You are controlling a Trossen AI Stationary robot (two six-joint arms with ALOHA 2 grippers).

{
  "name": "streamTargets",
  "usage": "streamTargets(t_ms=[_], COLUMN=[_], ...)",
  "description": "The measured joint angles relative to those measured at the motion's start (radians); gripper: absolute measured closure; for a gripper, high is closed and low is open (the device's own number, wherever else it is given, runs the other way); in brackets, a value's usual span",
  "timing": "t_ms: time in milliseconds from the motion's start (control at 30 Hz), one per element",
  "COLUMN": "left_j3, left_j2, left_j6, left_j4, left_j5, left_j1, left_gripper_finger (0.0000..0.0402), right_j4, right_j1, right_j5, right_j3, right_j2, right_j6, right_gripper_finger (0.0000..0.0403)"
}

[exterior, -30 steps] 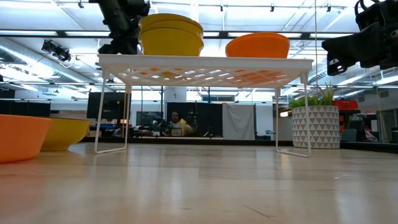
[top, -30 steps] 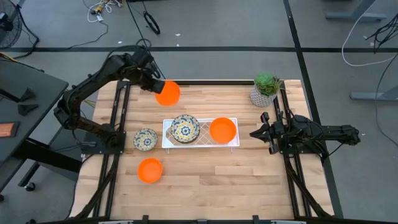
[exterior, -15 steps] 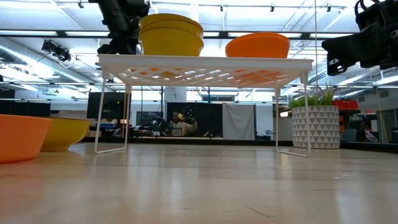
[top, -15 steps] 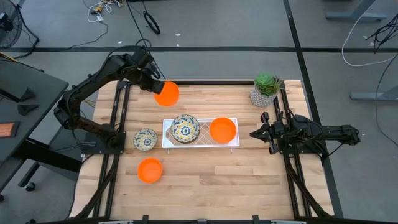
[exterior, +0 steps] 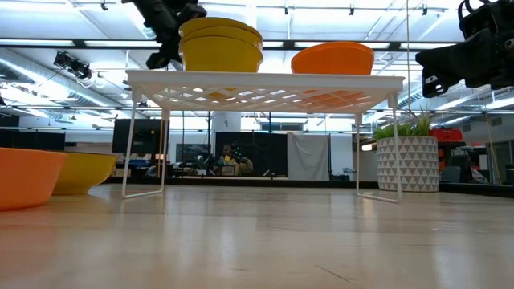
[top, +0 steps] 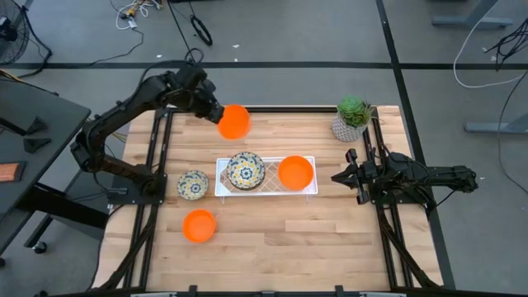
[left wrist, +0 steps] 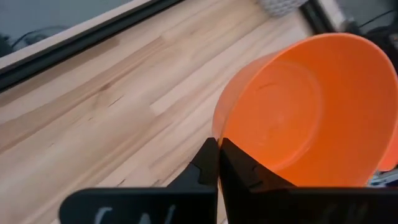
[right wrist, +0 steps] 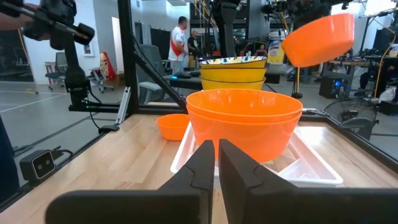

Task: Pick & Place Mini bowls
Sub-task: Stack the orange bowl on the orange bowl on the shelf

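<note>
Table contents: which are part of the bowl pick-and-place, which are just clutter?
Job: orange bowl held by left gripper; floral bowls and orange bowls on white rack; floral bowl and orange bowl on table.
Clutter: potted plant.

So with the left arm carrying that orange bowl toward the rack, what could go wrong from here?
The left gripper pinches only the rim of the orange bowl, which hangs tilted above the table, so it could slip. The white rack already holds stacked floral bowls and orange bowls; a careless placement might knock a stack.
</note>
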Motion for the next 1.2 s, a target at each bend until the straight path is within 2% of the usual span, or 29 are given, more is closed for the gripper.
streamTargets(t_ms=[200, 467, 700, 867, 1200], left_j3=[0.028, 0.203, 0.294, 0.357, 0.574], left_j2=[0.002, 0.014, 0.019, 0.069, 0.243], left_j6=[-0.011, 0.009, 0.012, 0.016, 0.1], left_j4=[0.074, 0.08, 0.074, 0.066, 0.057], left_j5=[0.017, -0.089, -0.294, -0.462, -0.596], left_j1=[-0.049, -0.074, -0.13, -0.196, -0.282], left_gripper_finger=[0.04, 0.04, 0.04, 0.04, 0.04], right_j4=[0.0, 0.0, 0.0, 0.0, 0.0], right_j1=[0.0, 0.0, 0.0, 0.0, 0.0], right_j5=[0.0, 0.0, 0.0, 0.0, 0.0], right_j3=[0.0, 0.0, 0.0, 0.0, 0.0], right_j2=[0.0, 0.0, 0.0, 0.0, 0.0], right_j6=[0.0, 0.0, 0.0, 0.0, 0.0], right_gripper_finger=[0.0376, 0.0376, 0.0376, 0.0376, 0.0376])
